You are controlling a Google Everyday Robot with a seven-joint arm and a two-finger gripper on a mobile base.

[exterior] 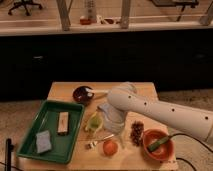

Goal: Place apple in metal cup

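Arm [165, 112] extended, bent downward at elbow; end effector [111, 130] beneath wrist.

Nothing legible is showing: no lettering is appearing on the green rectangular plastic tray [31, 131], the small round orange-red apple [110, 147], or, seemingly, the white gripper [106, 119] hanging over the wooden table [65, 90], just behind the apple.

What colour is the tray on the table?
The tray is green, camera view; the end effector hangs beside it.
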